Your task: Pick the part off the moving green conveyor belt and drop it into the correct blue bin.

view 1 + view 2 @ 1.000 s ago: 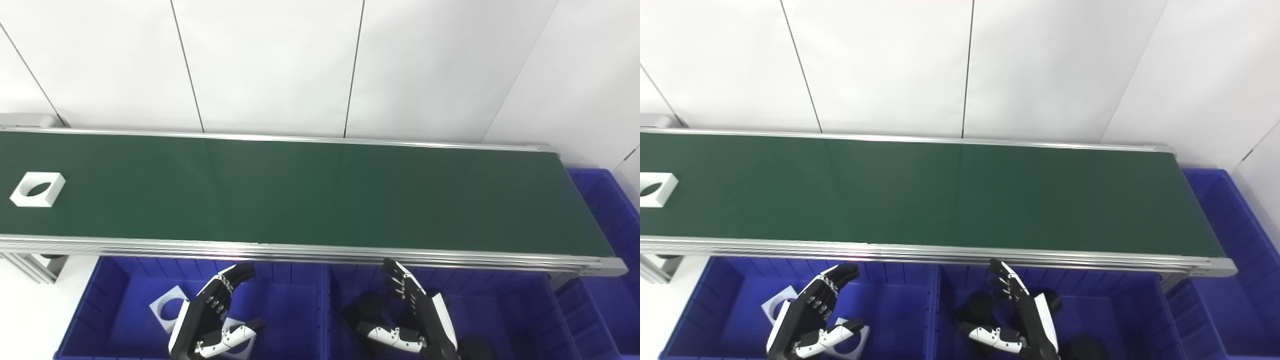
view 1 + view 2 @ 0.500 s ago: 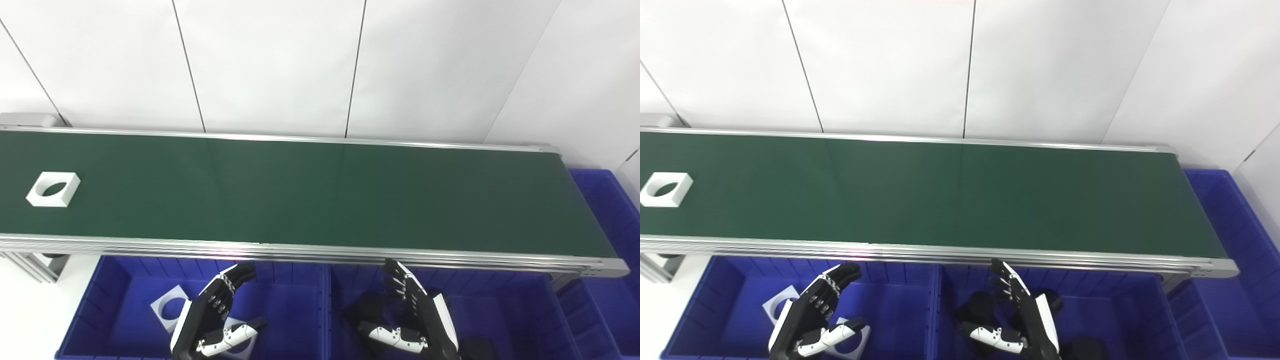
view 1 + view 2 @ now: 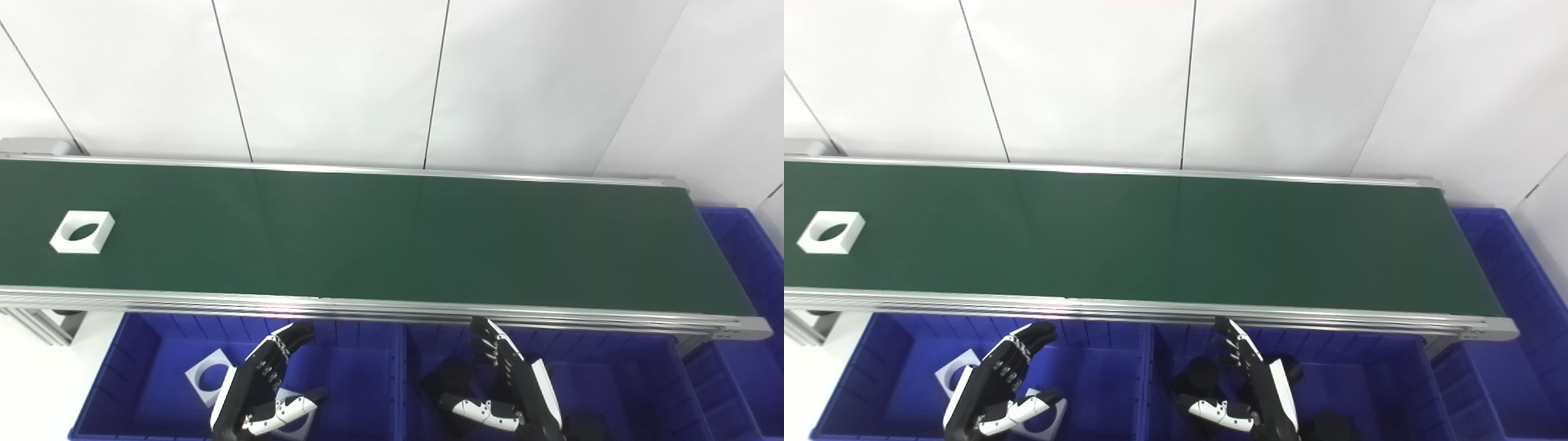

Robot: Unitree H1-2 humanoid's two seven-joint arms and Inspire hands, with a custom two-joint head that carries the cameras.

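Since a second ago the part (image 3: 82,232) rides rightward along the belt (image 3: 392,239) — still far left, up and left of my left hand (image 3: 260,392), the nearer one — both it and the right hand (image 3: 508,392) open, empty.

L hand (image 3: 263,392) low at bottom edge, empty, fingers apart & angled up-right, thumb out to the right. R hand (image 3: 508,389) alongside, well apart from L, also empty; fingers spread, pointing up-left, thumb out left. Palms facing each other.
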